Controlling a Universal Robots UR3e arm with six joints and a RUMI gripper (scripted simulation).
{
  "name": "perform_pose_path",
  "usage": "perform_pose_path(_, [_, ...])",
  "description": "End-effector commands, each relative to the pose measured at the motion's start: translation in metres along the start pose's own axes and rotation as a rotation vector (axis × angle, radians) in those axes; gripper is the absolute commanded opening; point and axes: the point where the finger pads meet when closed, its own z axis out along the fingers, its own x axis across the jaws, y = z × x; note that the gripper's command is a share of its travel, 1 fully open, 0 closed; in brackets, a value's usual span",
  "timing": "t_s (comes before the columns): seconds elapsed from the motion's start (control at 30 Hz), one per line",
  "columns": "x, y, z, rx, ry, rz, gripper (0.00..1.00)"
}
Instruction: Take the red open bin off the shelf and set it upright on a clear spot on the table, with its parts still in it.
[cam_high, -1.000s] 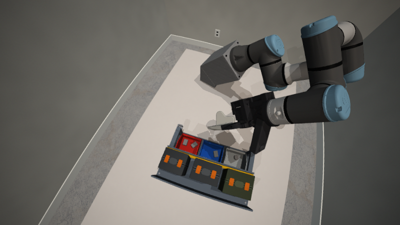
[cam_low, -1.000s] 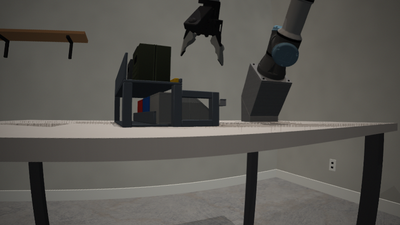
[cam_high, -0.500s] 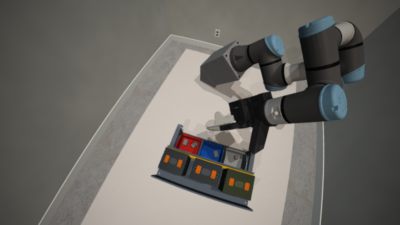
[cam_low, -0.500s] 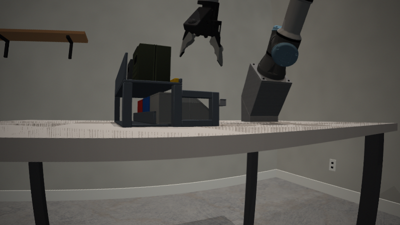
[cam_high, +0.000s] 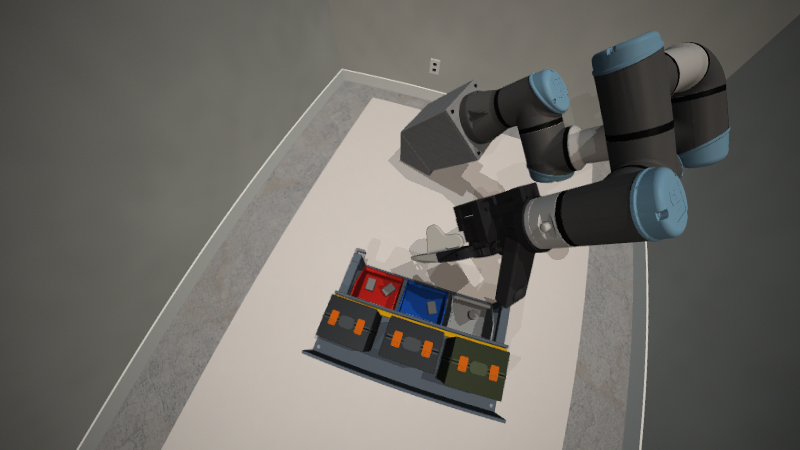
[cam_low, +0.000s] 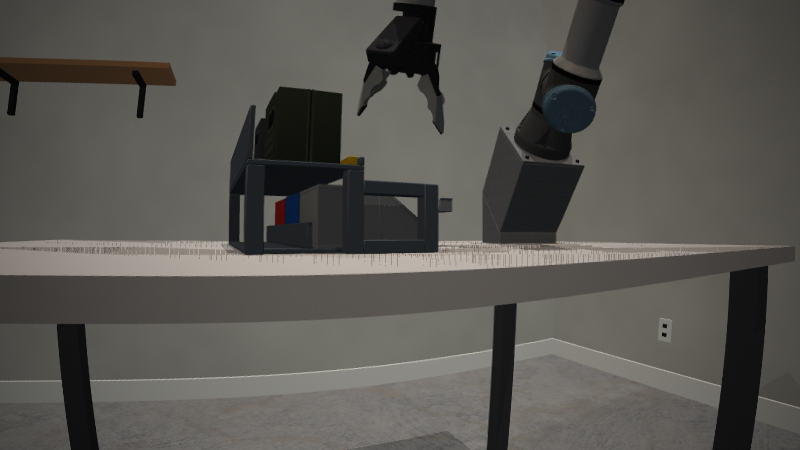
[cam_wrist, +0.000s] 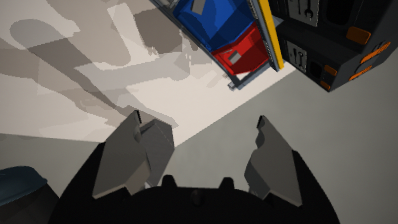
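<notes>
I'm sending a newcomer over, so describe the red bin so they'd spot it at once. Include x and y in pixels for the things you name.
On the pale tabletop (cam_high: 268, 335) (cam_low: 335, 299) stands a blue-grey metal shelf rack (cam_high: 402, 384) (cam_low: 255, 212). Its lower level holds three open bins in a row; the red open bin (cam_high: 380, 296) (cam_wrist: 248, 56) is at one end, beside the blue one (cam_high: 416, 296) (cam_wrist: 212, 17). Only it is red, with two small grey parts inside.
</notes>
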Motion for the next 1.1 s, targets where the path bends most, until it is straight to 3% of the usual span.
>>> perform_pose_path(0.0, [0.007, -0.001, 0.007, 0.027, -0.003, -0.044, 1.00])
perform_pose_path(0.13, [0.031, -0.003, 0.039, 0.134, -0.024, -0.221, 1.00])
perform_pose_path(0.53, [0.031, -0.003, 0.039, 0.134, -0.024, -0.221, 1.00])
perform_pose_path(0.57, [0.010, -0.001, 0.011, 0.037, -0.007, -0.067, 1.00])
perform_pose_path(0.7, [0.034, -0.003, 0.043, 0.145, -0.028, -0.244, 1.00])
perform_pose_path(1.07, [0.034, -0.003, 0.043, 0.145, -0.028, -0.244, 1.00])
